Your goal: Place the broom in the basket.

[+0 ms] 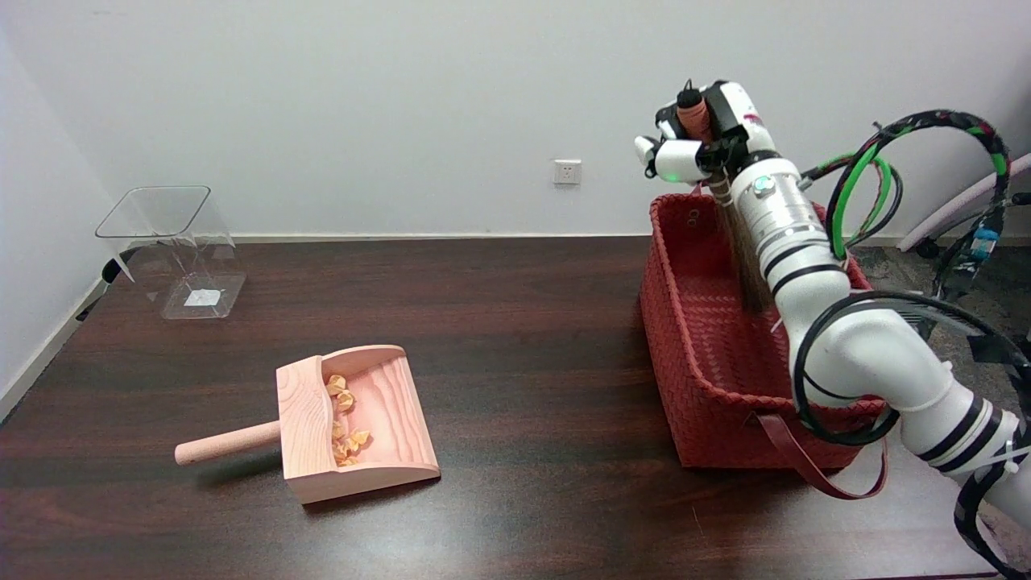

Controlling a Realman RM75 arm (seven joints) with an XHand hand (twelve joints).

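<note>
My right hand (699, 133) is raised above the far end of the red woven basket (709, 354) at the table's right. It grips the broom's reddish-brown handle, whose black-tipped top pokes up out of the fist. The broom (745, 258) hangs upright from the hand, its pale bristles reaching down inside the basket along my forearm, which hides part of them. I cannot tell whether the bristle tips touch the basket floor.
A pink wooden dustpan (354, 419) holding several orange paper scraps lies left of centre, handle pointing left. A clear plastic container (173, 250) stands upright at the far left. The basket's strap (805, 467) trails onto the table at its near side.
</note>
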